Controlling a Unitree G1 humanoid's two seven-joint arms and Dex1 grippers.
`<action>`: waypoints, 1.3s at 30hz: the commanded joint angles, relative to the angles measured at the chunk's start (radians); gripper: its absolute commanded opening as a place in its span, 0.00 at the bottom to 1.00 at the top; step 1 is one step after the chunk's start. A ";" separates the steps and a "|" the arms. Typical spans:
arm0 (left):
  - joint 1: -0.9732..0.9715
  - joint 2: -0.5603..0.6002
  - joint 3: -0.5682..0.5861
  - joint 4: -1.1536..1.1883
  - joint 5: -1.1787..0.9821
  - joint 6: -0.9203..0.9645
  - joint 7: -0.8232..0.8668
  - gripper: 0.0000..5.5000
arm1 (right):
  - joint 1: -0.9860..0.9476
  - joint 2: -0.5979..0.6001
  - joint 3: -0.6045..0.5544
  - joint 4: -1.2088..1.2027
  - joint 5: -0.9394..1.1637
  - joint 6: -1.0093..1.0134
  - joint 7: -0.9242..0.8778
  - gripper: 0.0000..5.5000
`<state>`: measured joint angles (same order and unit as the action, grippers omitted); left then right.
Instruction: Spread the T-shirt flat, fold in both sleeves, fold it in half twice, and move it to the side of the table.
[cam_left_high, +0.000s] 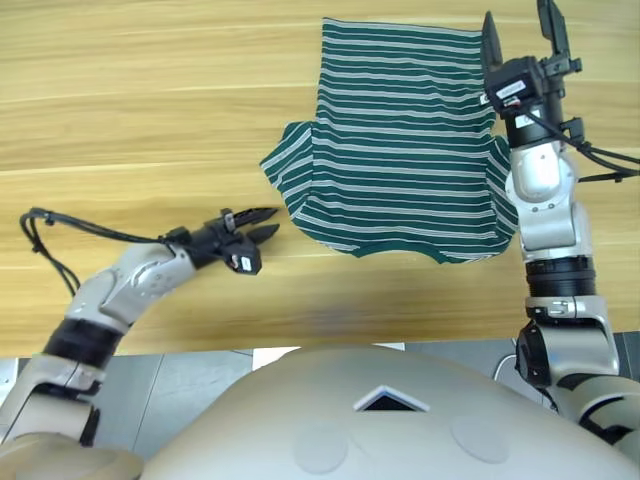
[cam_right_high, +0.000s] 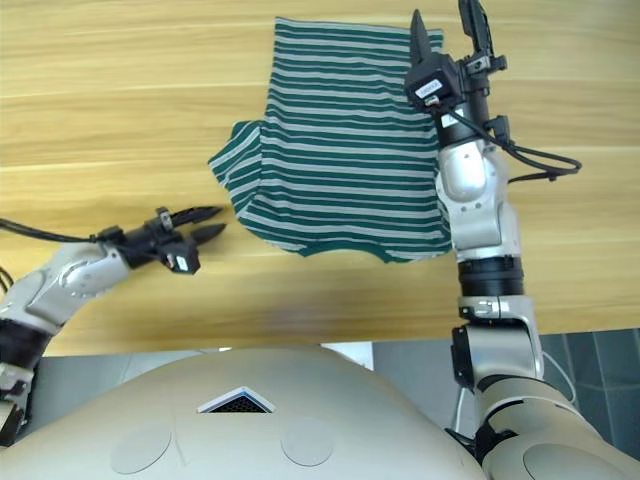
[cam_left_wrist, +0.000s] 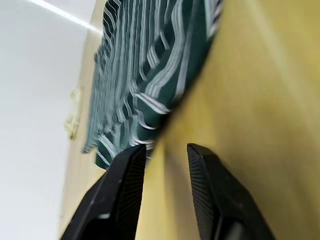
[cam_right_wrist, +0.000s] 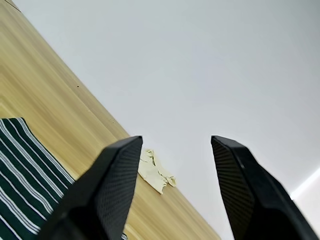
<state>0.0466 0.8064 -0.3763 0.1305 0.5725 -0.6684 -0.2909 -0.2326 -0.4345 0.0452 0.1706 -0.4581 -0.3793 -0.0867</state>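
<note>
Though mostly spread out, the T-shirt (cam_left_high: 400, 150), dark green with thin white stripes, shows ripples across its body and a bunched sleeve (cam_left_high: 290, 160) on the robot's left side. It lies on the wooden table (cam_left_high: 130, 120), toward the far right, neck opening nearest the robot. The left gripper (cam_left_high: 264, 222) sits low over the table just beside that sleeve, fingers slightly apart, holding nothing. The right gripper (cam_left_high: 520, 40) hangs raised over the shirt's far right corner, fingers wide apart and empty.
</note>
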 joint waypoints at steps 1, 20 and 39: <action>-0.094 -0.041 -0.065 0.119 0.167 0.016 0.031 0.28 | 0.000 -0.003 -0.001 0.014 -0.001 -0.001 -0.005 0.47; -0.277 -0.093 -0.158 0.401 0.319 0.072 0.219 0.28 | -0.001 -0.002 0.003 0.039 -0.004 -0.010 -0.032 0.47; -0.257 -0.089 -0.173 0.387 0.271 0.047 0.243 0.01 | 0.005 -0.004 -0.002 0.032 0.000 -0.013 -0.033 0.47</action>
<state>-0.3093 0.7347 -0.5164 0.4825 0.8316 -0.6272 -0.0413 -0.2314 -0.4344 0.0479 0.2041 -0.4585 -0.3849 -0.1107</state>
